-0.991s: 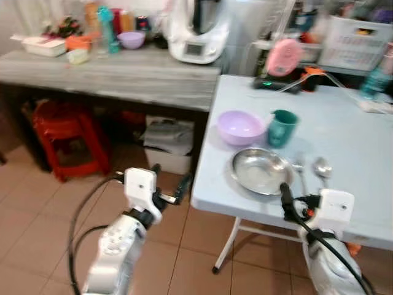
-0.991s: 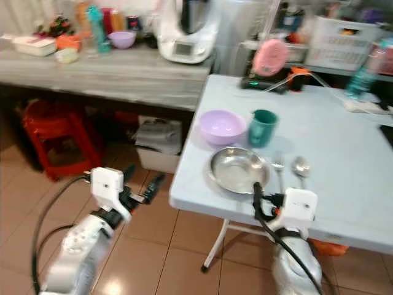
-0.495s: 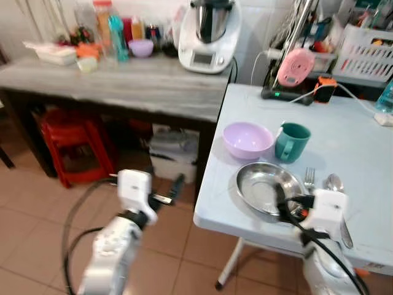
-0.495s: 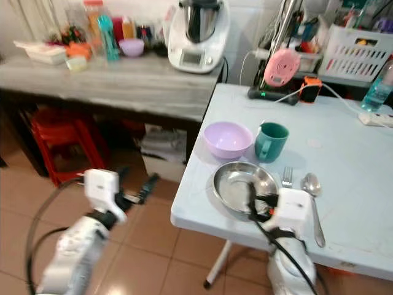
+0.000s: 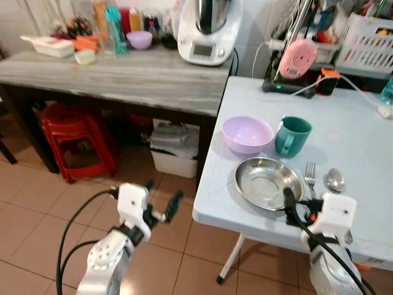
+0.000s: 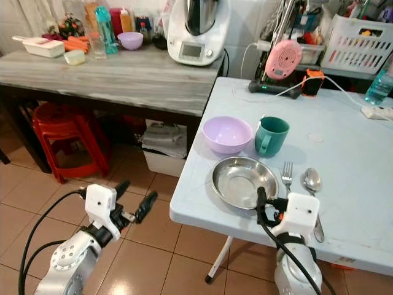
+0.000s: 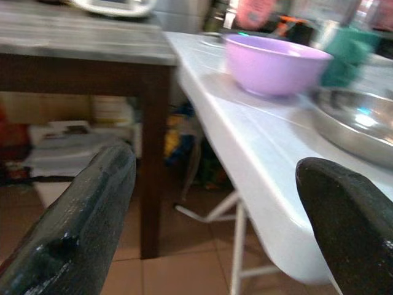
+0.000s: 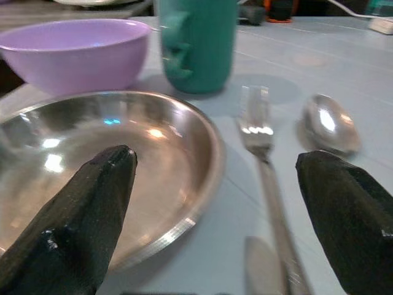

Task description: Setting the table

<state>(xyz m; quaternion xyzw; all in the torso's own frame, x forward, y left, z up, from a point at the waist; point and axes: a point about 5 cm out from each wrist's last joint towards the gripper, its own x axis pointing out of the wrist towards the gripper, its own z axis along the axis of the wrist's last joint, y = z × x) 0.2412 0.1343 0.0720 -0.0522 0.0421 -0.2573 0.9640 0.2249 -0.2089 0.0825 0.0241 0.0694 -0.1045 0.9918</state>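
Right pincer [image 6: 265,203] has been pulled back off the steel plate [image 6: 244,181] to the desk [image 6: 344,153] edge; both pincers wide open, empty. Setting looks complete.

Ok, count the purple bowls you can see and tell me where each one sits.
2. One purple bowl sits on the white table, beside the green mug and behind the steel plate. A smaller purple bowl stands on the grey counter. Clutter there may hide others.

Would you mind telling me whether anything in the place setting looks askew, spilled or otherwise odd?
Nothing stands out. The steel plate, fork and spoon lie neatly side by side, with the purple bowl and upright green mug behind them. No spill shows on the white table.
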